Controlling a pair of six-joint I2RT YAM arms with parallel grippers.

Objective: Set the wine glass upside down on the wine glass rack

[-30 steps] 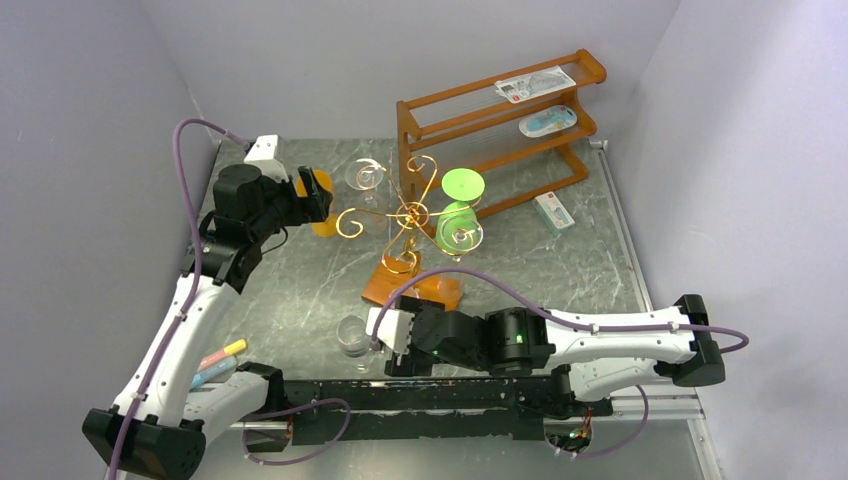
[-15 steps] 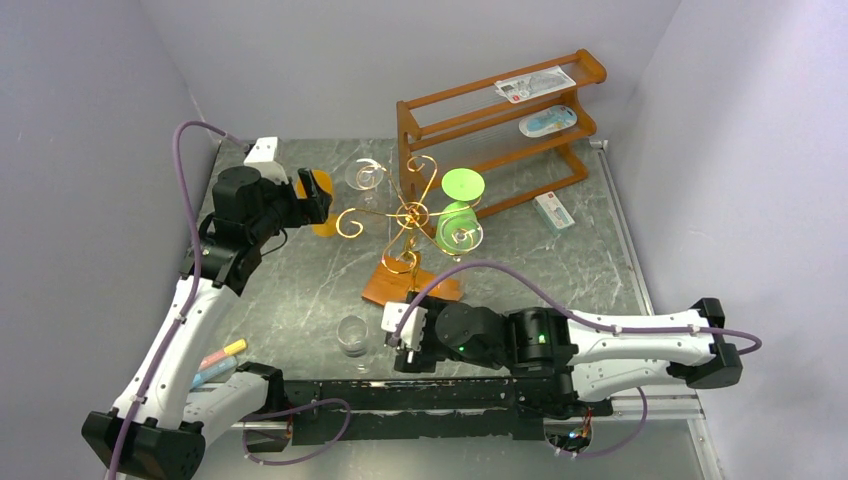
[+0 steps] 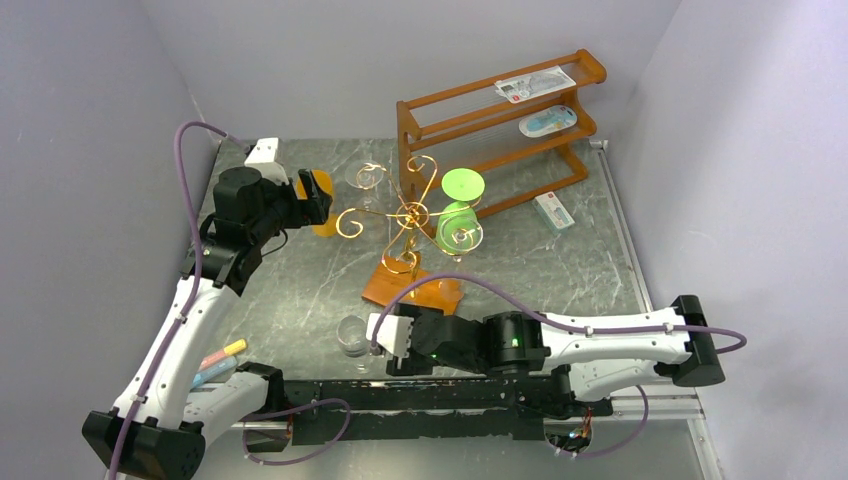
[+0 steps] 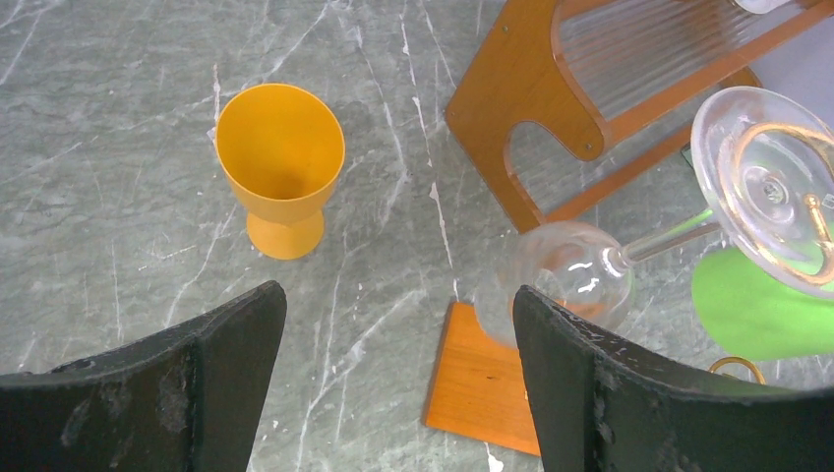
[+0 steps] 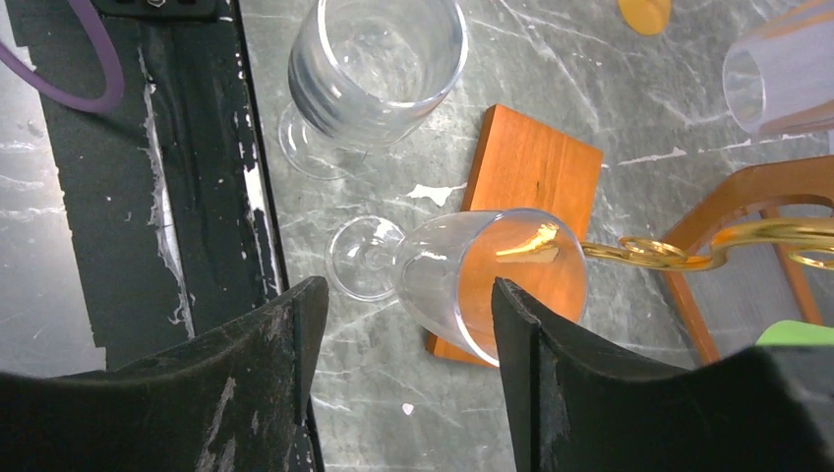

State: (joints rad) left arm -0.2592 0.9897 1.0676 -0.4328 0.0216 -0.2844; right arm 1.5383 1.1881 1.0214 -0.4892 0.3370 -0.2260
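1. Currently I see a grey, white-veined marble table (image 3: 560, 270) closed in by plain lavender walls (image 3: 300, 60). I take the gold wire wine glass rack (image 3: 408, 215) on its orange-brown wooden base as my landmark; it stands about mid-table.
2. The clear wine glass (image 5: 462, 285) sits on the marble at the near corner of the rack's base. The arm hides it from the overhead camera.
3. My right gripper (image 5: 408, 290) is low on the near side of the rack, fingers apart, with that glass's bowl between them in the wrist view. I cannot tell whether the pads press it.
4. A second clear wine glass (image 5: 379, 59) stands upright just left of the first, near the black rail (image 3: 420, 395) at the table edge.
5. My left gripper (image 4: 398, 295) hangs left of the rack, spread wide and holding nothing. An orange plastic goblet (image 4: 280, 157) stands on the marble below it.
6. A green glass (image 3: 460, 225) hangs inverted on the rack's right side, and a clear one (image 3: 365, 177) on its far-left arm.
7. Behind the rack stands a brown wooden three-tier shelf (image 3: 500, 130).
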